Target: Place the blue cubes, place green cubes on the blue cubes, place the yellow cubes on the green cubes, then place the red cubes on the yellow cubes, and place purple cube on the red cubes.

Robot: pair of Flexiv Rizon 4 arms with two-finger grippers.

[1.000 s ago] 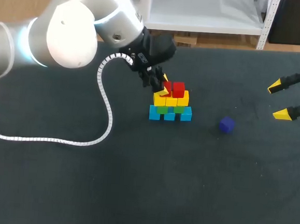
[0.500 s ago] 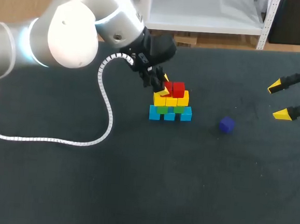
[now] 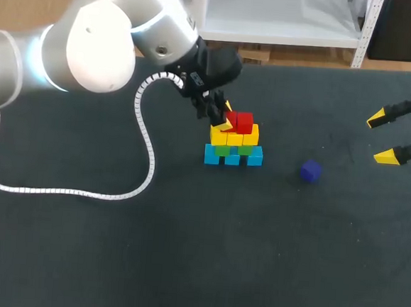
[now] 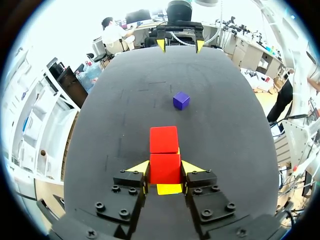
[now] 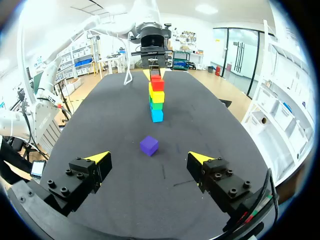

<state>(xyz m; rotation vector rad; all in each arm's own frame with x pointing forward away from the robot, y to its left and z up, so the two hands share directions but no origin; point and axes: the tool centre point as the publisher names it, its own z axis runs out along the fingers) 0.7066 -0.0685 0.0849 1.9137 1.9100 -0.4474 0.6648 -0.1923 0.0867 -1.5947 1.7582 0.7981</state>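
A small stack stands mid-table: blue cubes at the bottom, green cubes on them, yellow cubes above, and a red cube on top. My left gripper is shut on a second red cube, which rests on a yellow cube beside the first red cube. The purple cube lies alone on the table to the right of the stack. My right gripper hangs open and empty at the far right, with the purple cube ahead of its fingers.
A white coiled cable from my left arm loops over the dark table to the left of the stack. Bare table lies in front of the stack and around the purple cube.
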